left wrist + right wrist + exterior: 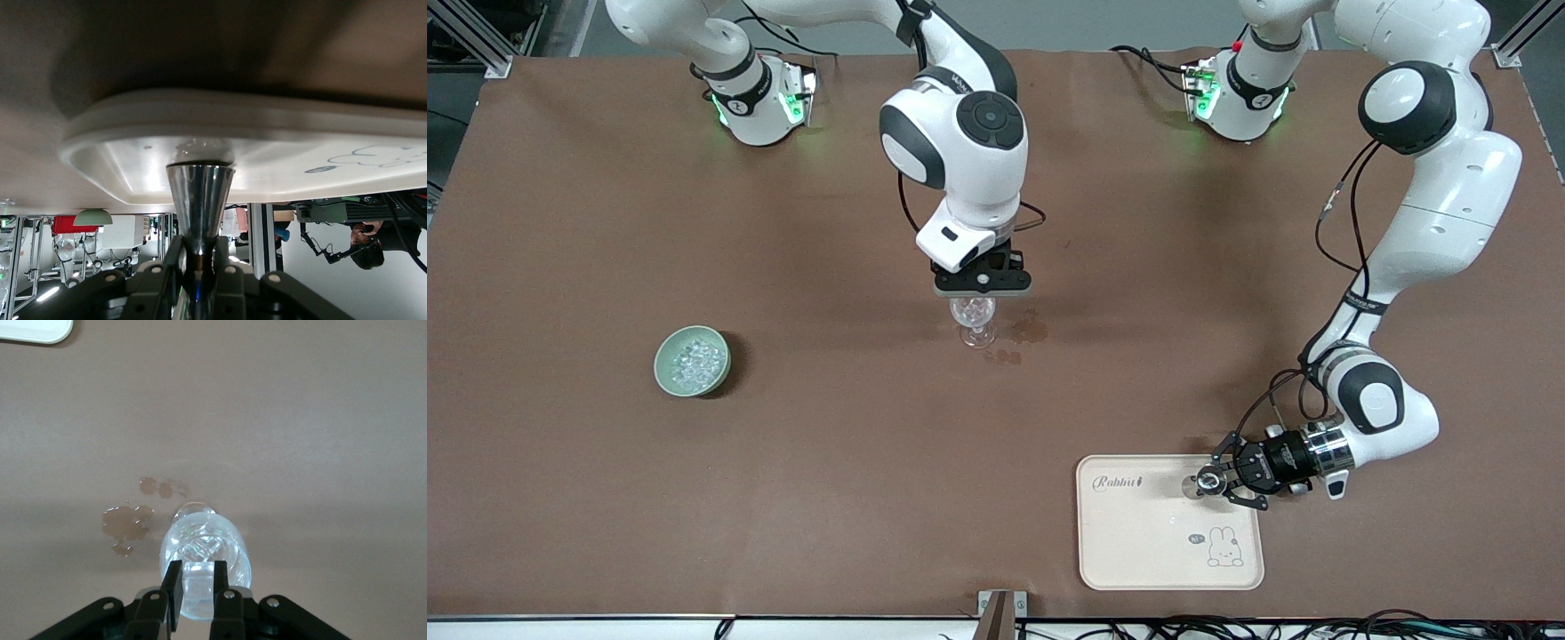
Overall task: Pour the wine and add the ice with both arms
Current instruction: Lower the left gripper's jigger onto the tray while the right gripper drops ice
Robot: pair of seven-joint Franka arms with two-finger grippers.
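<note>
A clear stemmed glass [973,318] with ice in its bowl [220,543] stands at mid-table. My right gripper [983,286] hangs straight over it, shut [197,568] on a clear lump of ice [198,579] just above the rim. More ice [696,358] fills a green bowl [667,373] toward the right arm's end. My left gripper [1214,483] lies low over the cream tray [1138,542], shut [200,247] on a shiny metal cone-shaped cup [200,193] that stands on the tray [280,133]. The wine itself is out of view.
Wet brown stains [1030,329] mark the mat beside the glass, toward the left arm's end [127,522]. The tray sits near the table's front edge. Both arm bases stand along the edge farthest from the front camera.
</note>
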